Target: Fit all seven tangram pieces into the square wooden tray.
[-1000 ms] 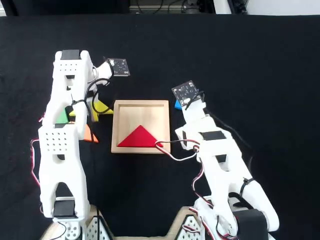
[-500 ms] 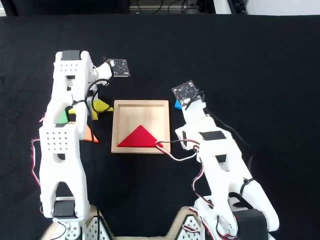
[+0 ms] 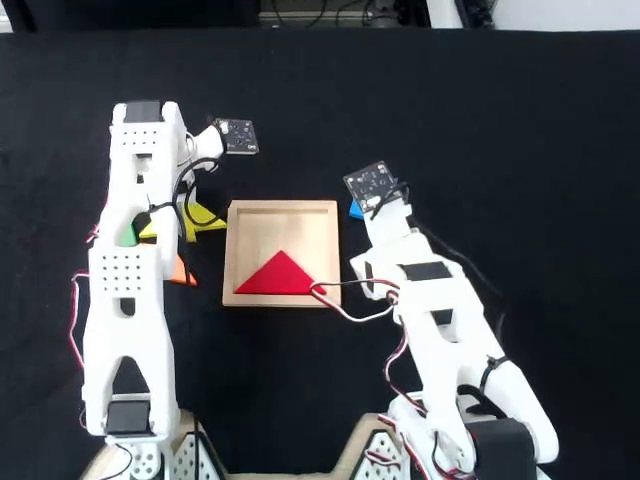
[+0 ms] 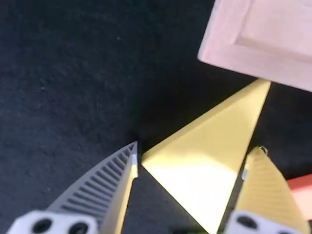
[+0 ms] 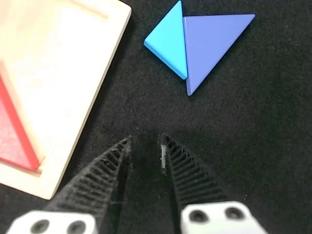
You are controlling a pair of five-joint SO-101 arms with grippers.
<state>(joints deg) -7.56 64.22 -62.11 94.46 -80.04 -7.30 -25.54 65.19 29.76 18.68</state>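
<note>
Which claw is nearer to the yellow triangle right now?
Left. The left claw has the yellow triangle between its fingers, beside the tray. The right claw sits on the tray's other side, over the cloth near the light blue triangle.

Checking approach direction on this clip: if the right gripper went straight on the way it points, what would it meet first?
Likely the black cloth just below its fingertips, short of the light blue triangle lying against the darker blue triangle beyond the right gripper; only bare black cloth lies between, though depth is unclear.
</note>
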